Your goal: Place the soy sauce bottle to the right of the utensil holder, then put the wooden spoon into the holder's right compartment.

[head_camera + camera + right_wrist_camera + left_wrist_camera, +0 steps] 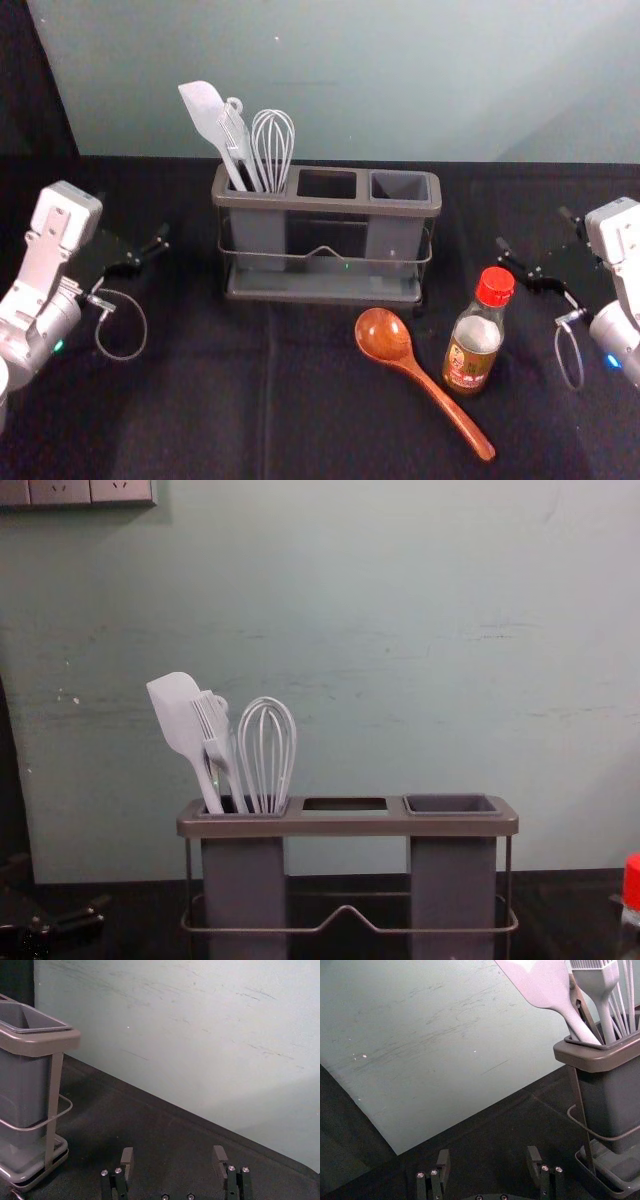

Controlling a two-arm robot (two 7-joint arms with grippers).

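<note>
The soy sauce bottle [474,335], red-capped, stands upright in front of the holder's right end; its cap [632,883] shows at the chest view's right edge. Left of it the wooden spoon [388,340] lies on the cloth, bowl toward the holder. The utensil holder [325,205] has white tools in its left compartment; its right compartment [452,804] is empty. My right gripper [535,248] is open, right of the holder and behind the bottle; its fingers stand apart in its wrist view, the gripper [173,1165] holding nothing. My left gripper [150,258], left of the holder, is also open and empty [487,1162].
A pale wall [380,80] rises behind the black-covered table [200,400]. The white spatula [180,720] and whisk [267,750] stick up above the holder's left end. A wall socket panel [90,490] is high at the left.
</note>
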